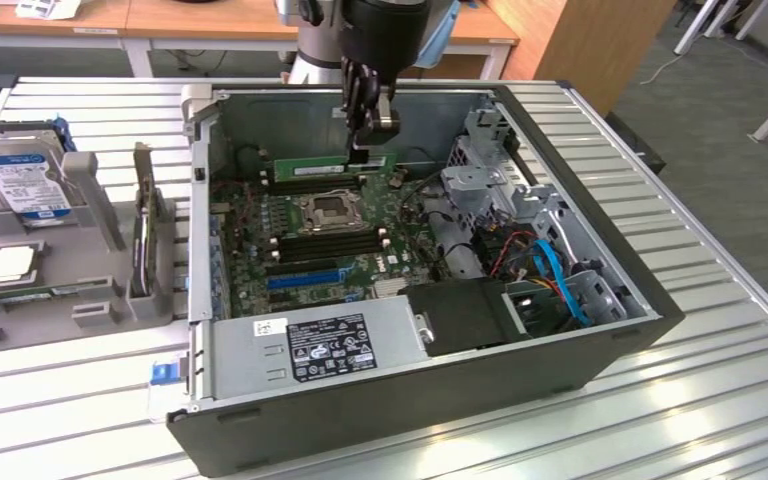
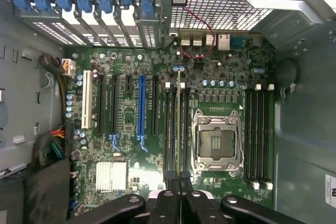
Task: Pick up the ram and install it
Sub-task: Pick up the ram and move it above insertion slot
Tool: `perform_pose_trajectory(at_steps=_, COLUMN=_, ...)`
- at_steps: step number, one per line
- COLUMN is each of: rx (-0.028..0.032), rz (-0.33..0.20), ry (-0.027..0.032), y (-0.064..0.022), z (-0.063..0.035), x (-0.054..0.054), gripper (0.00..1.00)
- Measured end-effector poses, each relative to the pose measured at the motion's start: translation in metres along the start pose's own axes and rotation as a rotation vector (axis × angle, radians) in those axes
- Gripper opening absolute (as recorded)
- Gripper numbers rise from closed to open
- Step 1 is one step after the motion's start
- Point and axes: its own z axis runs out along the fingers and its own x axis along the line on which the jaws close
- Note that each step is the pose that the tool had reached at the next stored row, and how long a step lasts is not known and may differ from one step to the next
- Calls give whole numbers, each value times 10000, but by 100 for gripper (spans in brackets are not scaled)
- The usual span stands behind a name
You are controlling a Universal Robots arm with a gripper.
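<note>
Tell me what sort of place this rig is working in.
Probably a lab or office workshop for computer assembly: an open desktop PC case lies on a slatted metal table, a hard drive sits in a grey fixture beside it, and wooden desks stand behind.

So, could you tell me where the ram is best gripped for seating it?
By its upper long edge, from straight above, pinching the flat faces: the ram stands on edge, thin, lower edge toward the motherboard. The gripper holds it so, near one end.
</note>
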Motion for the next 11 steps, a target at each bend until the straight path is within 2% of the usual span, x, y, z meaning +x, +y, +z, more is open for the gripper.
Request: perform_pose_trajectory(at_steps=11, rx=0, rz=1, ry=-1, y=-22, z=2, x=0, gripper=12)
